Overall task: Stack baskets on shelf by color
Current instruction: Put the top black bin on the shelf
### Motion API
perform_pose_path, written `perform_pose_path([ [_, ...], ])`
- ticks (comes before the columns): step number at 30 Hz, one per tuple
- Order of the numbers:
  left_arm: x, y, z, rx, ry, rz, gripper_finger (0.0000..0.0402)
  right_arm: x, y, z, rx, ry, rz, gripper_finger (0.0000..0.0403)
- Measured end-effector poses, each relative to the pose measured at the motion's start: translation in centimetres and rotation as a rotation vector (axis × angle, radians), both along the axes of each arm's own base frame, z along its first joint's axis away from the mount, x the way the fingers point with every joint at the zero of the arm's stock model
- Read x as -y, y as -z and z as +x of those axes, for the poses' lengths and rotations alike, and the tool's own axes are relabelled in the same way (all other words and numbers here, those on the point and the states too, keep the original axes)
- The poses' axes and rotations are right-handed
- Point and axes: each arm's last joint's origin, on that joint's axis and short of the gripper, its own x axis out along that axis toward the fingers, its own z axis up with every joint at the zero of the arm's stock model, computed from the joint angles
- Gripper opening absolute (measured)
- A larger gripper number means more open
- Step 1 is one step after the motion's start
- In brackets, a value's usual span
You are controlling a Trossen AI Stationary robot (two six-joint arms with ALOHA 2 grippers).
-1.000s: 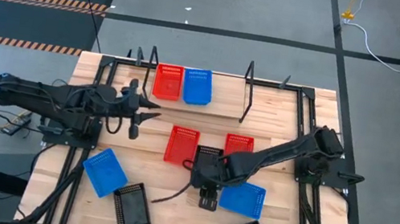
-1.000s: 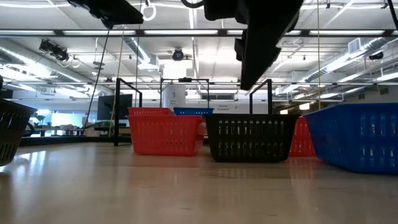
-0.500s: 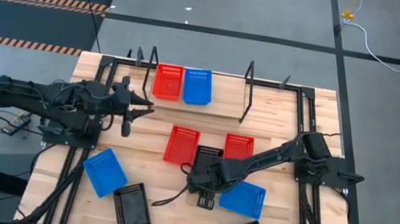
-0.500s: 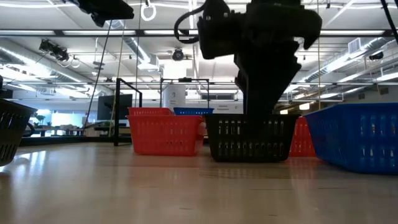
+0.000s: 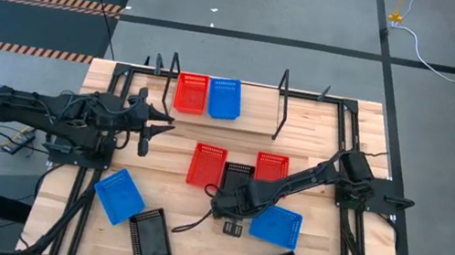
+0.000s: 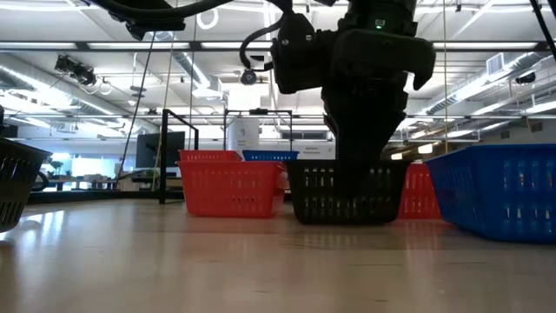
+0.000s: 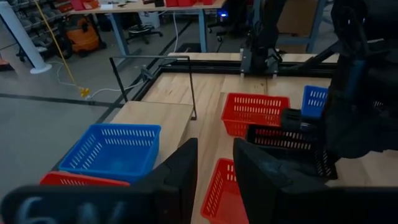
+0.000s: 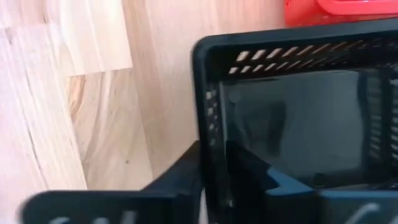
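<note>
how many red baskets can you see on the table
3. One red basket sits on the shelf beside a blue one. Two are on the table: one mid-table, one to its right, near the right arm. More could be nested unseen.

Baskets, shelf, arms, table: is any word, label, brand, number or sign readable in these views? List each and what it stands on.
None can be read in full.
Baskets: plain perforated plastic, no label.
Shelf: bare wood.
Right gripper, its fingers either side of the black basket wall: blurred marks, partly cut off.
Left gripper: large blurred characters, the first like a 6.
White container in the room behind, low view: any print too small to read.
</note>
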Motion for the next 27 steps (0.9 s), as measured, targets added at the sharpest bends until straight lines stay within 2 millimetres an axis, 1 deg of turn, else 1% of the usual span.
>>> perform_pose_path([
  [3, 0.0, 0.0, 0.0, 0.0, 0.0, 0.0, 0.0109, 0.0, 0.0, 0.0, 0.002, -0.021, -0.008, 0.0016],
  [4, 0.0, 0.0, 0.0, -0.001, 0.0, 0.0, 0.011, 0.0, -0.1, 0.0, 0.001, -0.025, -0.007, 0.0011],
  [8, 0.0, 0.0, 0.0, -0.005, 0.0, -0.001, 0.0109, 0.0, -0.3, 0.0, -0.011, -0.029, 0.019, 0.0022],
  [11, 0.0, 0.1, 0.0, -0.01, 0.0, -0.001, 0.011, -0.2, -1.3, 0.2, -0.022, -0.032, 0.043, 0.0019],
  [13, 0.0, 0.1, 0.0, -0.01, 0.0, -0.001, 0.0109, -0.3, -2.6, 0.5, -0.031, -0.033, 0.045, 0.0011],
  [16, 0.0, 0.1, 0.0, -0.01, 0.0, 0.0, 0.011, -0.5, -5.4, 1.0, -0.024, -0.05, 0.037, 0.0009],
  [20, 0.0, 0.1, 0.0, -0.009, 0.0, -0.001, 0.011, -0.3, -9.5, 1.2, 0.013, -0.085, -0.052, 0.0019],
  [24, 0.0, 0.1, 0.0, -0.009, 0.0, -0.001, 0.011, 1.0, -12.5, 1.2, 0.025, -0.099, -0.164, 0.001],
  [27, 0.0, 0.1, 0.0, -0.007, -0.003, -0.011, 0.011, 2.7, -14.0, 1.4, 0.027, -0.076, -0.195, 0.0008],
])
